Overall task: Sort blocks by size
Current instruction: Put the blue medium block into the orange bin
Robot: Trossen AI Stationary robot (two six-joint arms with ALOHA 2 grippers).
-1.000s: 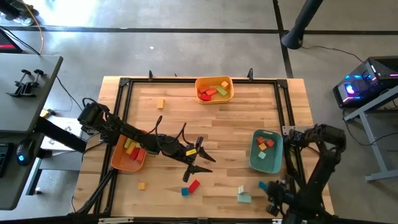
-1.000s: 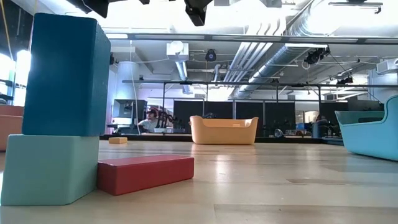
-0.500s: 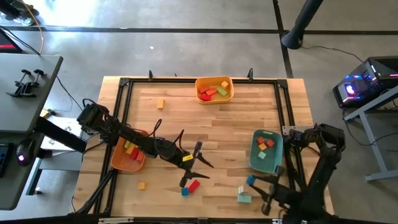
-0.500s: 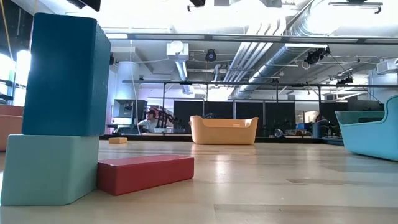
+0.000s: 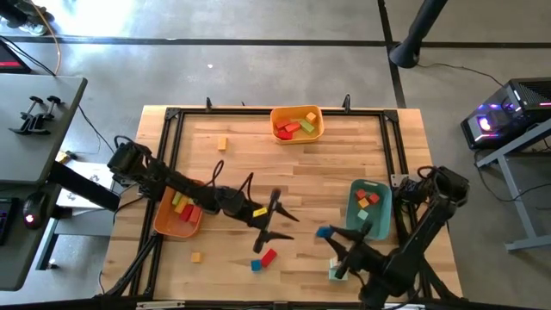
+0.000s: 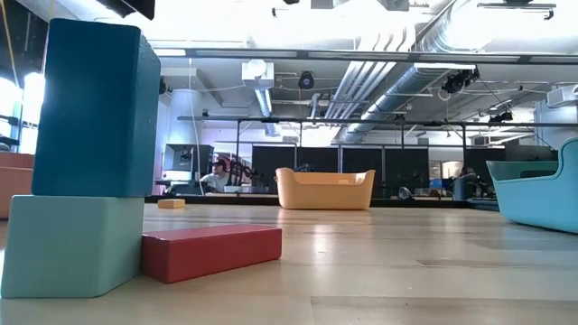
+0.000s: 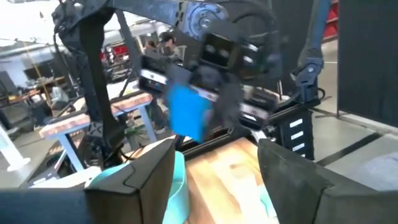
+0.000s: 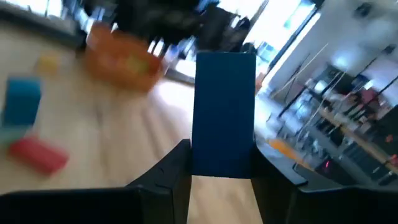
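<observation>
A tall blue wooden block [image 8: 224,112] is being carried clamped in the right gripper [image 5: 331,237], above the wooden surface [image 5: 301,172] just beside the teal plastic tray [image 5: 366,211]. The left gripper [image 5: 274,226] is being held with fingers spread and empty above a red wooden bar [image 5: 269,257] and another tall blue block standing on a teal block. A sorting carry is judged to be in hand; next, the right tray must be chosen and the block lowered in.
</observation>
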